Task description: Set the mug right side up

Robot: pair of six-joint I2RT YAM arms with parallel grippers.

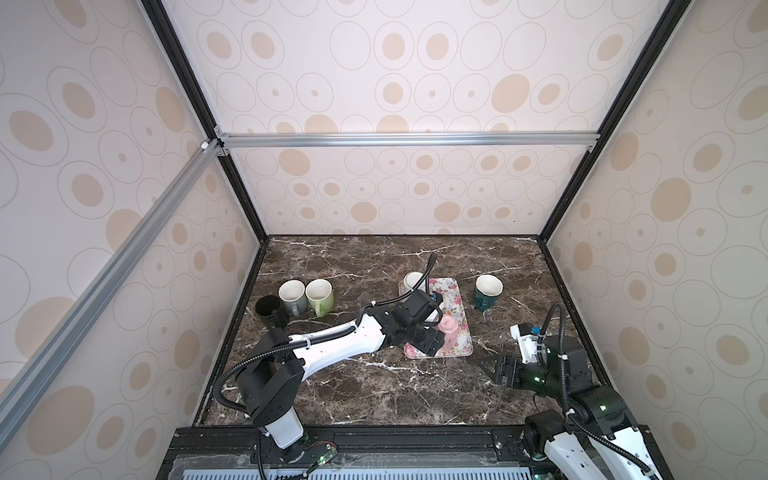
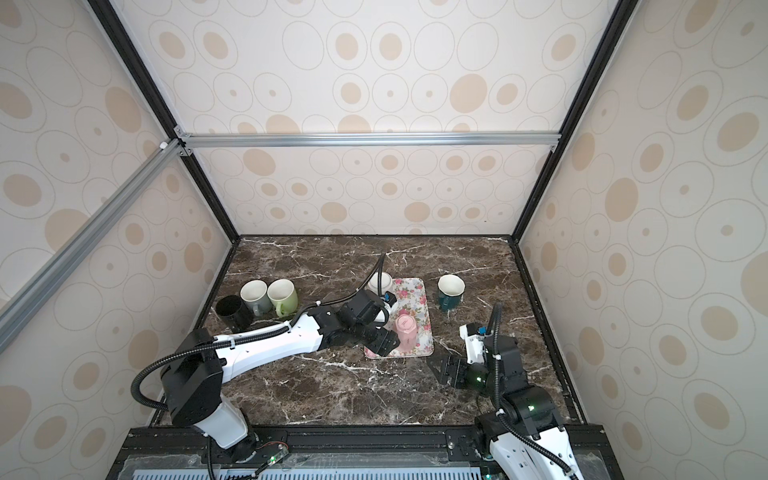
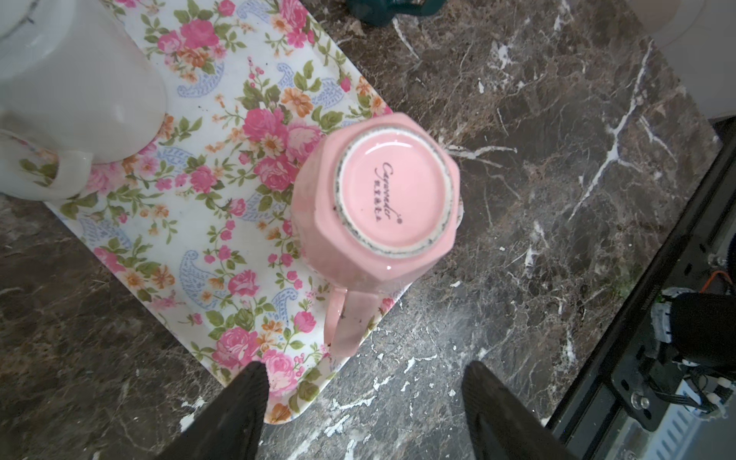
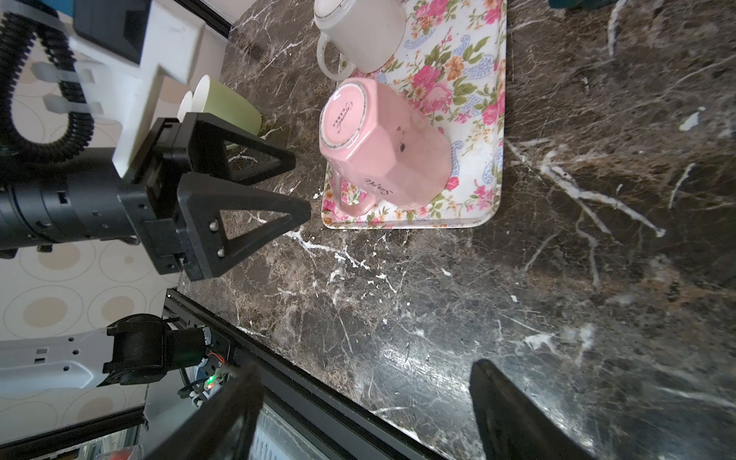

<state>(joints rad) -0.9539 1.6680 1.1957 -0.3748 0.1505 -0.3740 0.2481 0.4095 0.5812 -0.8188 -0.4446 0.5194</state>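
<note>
- Mid-bench (image 1: 374,395), on the floral tray (image 1: 452,297): the pink mug (image 1: 449,328) stands upside down, base up and rim on the tray. It's closer to the tray's near edge than its far edge.
- The mug's handle (image 3: 346,322) pts toward the tray's near-left corner and reaches abt as far as the tray's rim.
- There's script on the mug's base in the left wrist view, and more script on a side wall in the right wrist view.
- The left claw (image 1: 432,343) is released: jaws spread, nothing betw them.
- It sits at the tray's near-left corner, aimed at the mug. Its fingers (image 4: 300,212) stop just short of the handle, not touching.
- A white mug (image 1: 411,280) stands upside down at the tray's far-left corner, partly hidden by the left arm's cable in both top views.
- The right claw (image 1: 492,369) is also released, jaws wide and empty. It's just off the tray's near-right corner, tips pointing toward it.
- A teal mug (image 1: 487,291) stands upright on the bench beyond the tray's far-right corner, apart from the tray.
- By the bench's left edge, a grey mug (image 1: 292,293) and a green mug (image 1: 319,293) stand side by side, mouths up. They look to be touching.
- A black mug (image 1: 270,311) is just beside the grey one, nearer the left edge, mouth up.
</note>
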